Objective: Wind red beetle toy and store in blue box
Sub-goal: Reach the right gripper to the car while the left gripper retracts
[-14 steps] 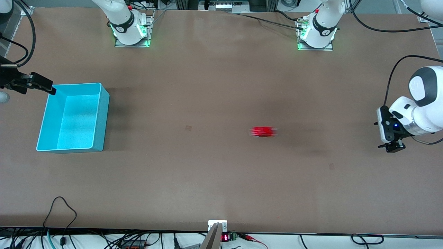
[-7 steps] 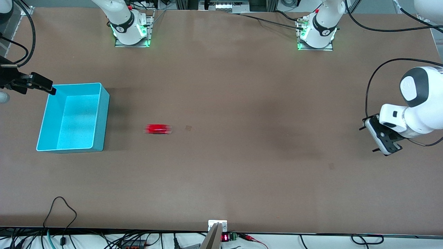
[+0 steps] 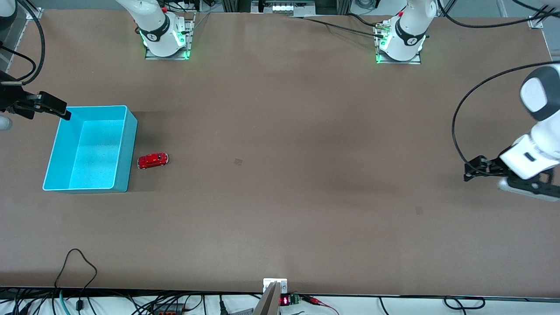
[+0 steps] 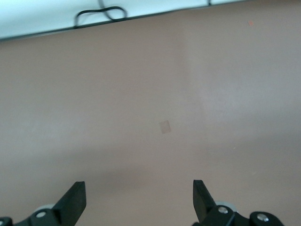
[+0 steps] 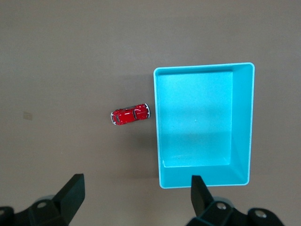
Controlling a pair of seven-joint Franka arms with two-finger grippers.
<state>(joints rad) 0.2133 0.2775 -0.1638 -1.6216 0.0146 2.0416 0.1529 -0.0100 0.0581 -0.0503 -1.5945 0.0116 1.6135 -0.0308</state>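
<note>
The red beetle toy point(image 3: 152, 160) stands on its wheels on the brown table, right beside the long wall of the blue box point(image 3: 127, 148) that faces the left arm's end. The right wrist view shows the toy point(image 5: 129, 114) with a thin gap to the empty box point(image 5: 156, 127). My right gripper point(image 3: 65, 114) hangs open and empty point(image 5: 136, 181) over the box's corner at the right arm's end. Over bare table at the left arm's end, my left gripper point(image 3: 470, 173) is open and empty point(image 4: 138, 186).
Two small tan marks lie on the table, one mid-table point(image 3: 238, 161) and one nearer the front camera point(image 3: 419, 210). A black cable loop point(image 3: 78, 262) lies at the table's front edge. The arm bases point(image 3: 166, 41) stand along the edge farthest from the front camera.
The toy has rolled across the table from the middle toward the right arm's end and stopped beside the box, which shifted slightly. The left arm lifted and turned its wrist. The right arm stayed still.
</note>
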